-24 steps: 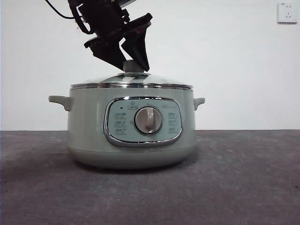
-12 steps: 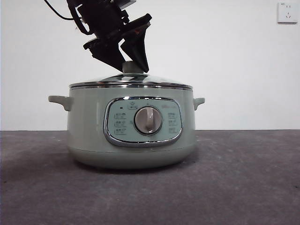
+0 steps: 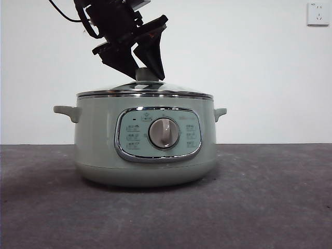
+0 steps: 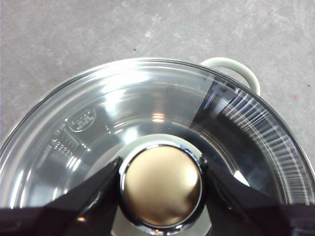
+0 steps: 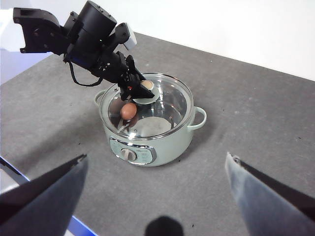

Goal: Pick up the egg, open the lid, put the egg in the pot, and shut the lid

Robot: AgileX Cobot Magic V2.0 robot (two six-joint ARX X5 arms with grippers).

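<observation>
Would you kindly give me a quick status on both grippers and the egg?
Left gripper shut on the lid knob, lid seated on pot. Right gripper open, high, empty. Egg inside pot under the glass. Nothing in the way.

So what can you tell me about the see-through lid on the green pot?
The lid is round, clear glass, gently domed, with a shiny chrome rim. It sits flat on the pale green pot, closed. Its round knob has a chrome ring and stands in the middle. The left gripper has a black jaw on each side of that knob. Through the glass, the right wrist view shows the brown egg inside the pot.
</observation>
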